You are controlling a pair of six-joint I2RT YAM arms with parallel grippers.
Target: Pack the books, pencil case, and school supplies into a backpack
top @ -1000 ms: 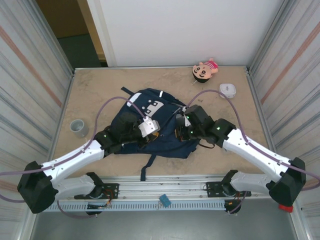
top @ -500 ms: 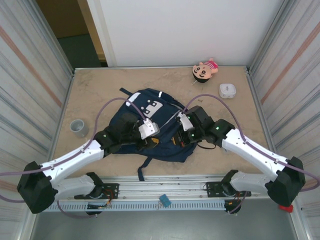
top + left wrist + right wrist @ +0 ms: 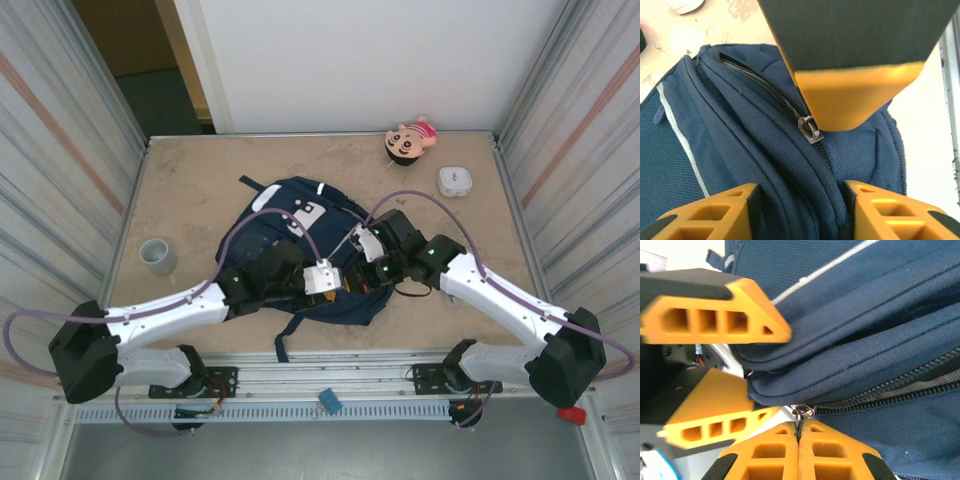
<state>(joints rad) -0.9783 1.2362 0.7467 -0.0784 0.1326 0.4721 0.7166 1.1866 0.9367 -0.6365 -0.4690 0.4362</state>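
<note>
The navy backpack (image 3: pixel 290 215) lies in the middle of the table. My right gripper (image 3: pixel 799 427) is shut on its metal zipper pull (image 3: pixel 803 413) at the bag's near right edge. My left gripper (image 3: pixel 800 210) straddles a thick fold of backpack fabric (image 3: pixel 790 165) just behind that zipper pull (image 3: pixel 810 129), with both pads against the fold. From above, the left gripper (image 3: pixel 335 283) sits close beside the right one. The books, pencil case and school supplies are out of view.
A grey cup (image 3: pixel 157 255) stands at the table's left. A doll (image 3: pixel 410 140) and a white square box (image 3: pixel 455 181) lie at the back right. Metal walls close in both sides of the table.
My left gripper let go, moved right and nearer along the backpack, and is closing round a fold beside the right gripper. The right gripper kept hold of the zipper pull; the bag's near edge bunched up.
</note>
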